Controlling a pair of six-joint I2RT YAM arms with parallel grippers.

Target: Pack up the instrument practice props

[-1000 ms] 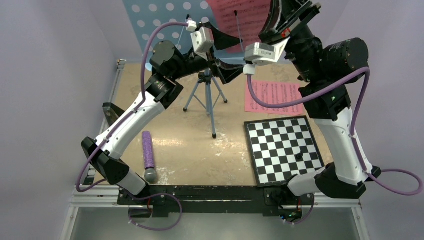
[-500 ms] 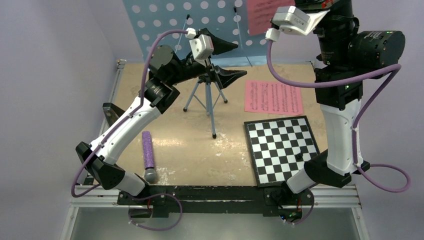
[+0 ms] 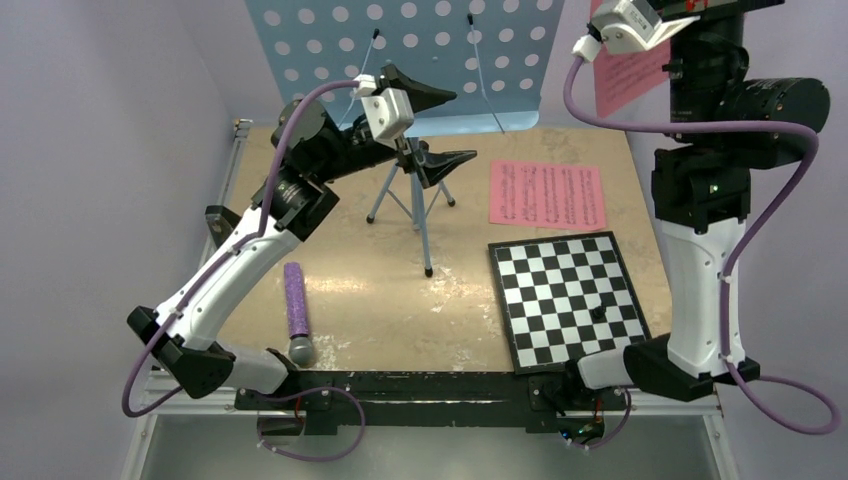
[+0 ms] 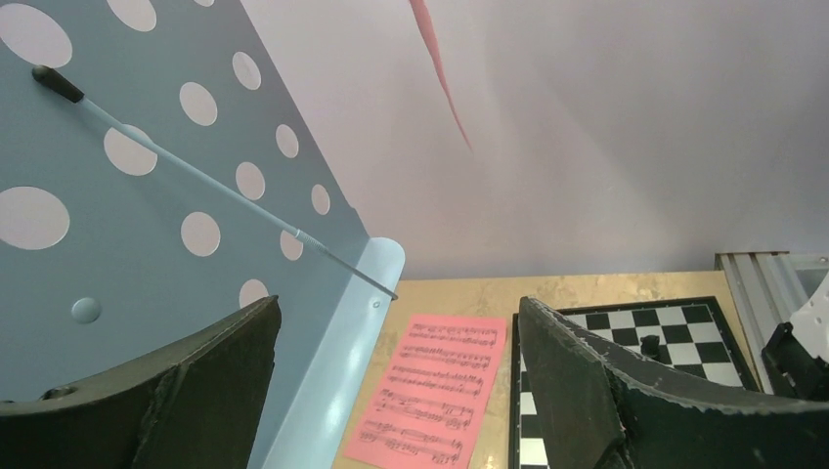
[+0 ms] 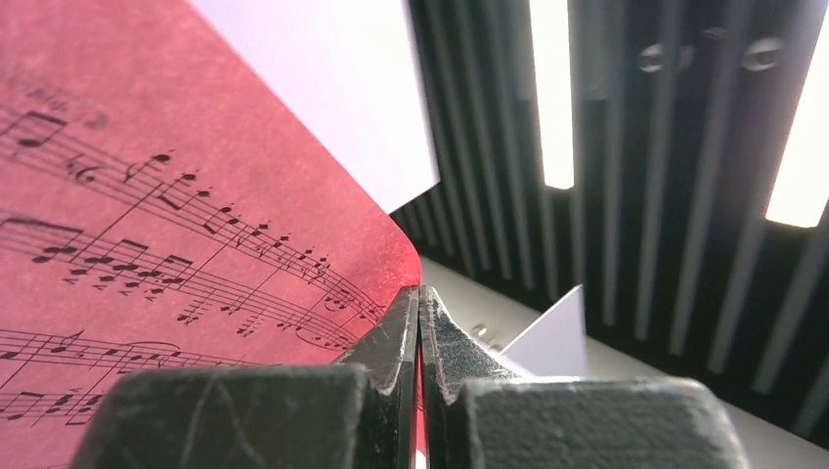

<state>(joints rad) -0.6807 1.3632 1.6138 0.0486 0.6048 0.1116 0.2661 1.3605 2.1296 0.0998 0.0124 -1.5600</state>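
Observation:
The light-blue perforated music stand [image 3: 420,45] rises at the back on tripod legs [image 3: 423,205]. My left gripper [image 3: 438,125] is open, its jaws empty in front of the stand's desk; in the left wrist view [image 4: 399,318] the desk [image 4: 147,225] fills the left. My right gripper [image 5: 418,318] is shut on the edge of a pink sheet-music page [image 5: 147,225], held high at the top right [image 3: 625,75]. A second pink page [image 3: 547,193] lies flat on the table. No metronome shows clearly.
A black-and-white checkered board [image 3: 565,300] lies at the front right with a small black object [image 3: 598,312] on it, too small to identify. A purple microphone [image 3: 296,310] lies at the front left. Lilac walls close in on both sides.
My right arm has swung up and to the right, carrying the pink page off the stand's desk. My left arm has drawn back slightly, jaws still open in front of the desk.

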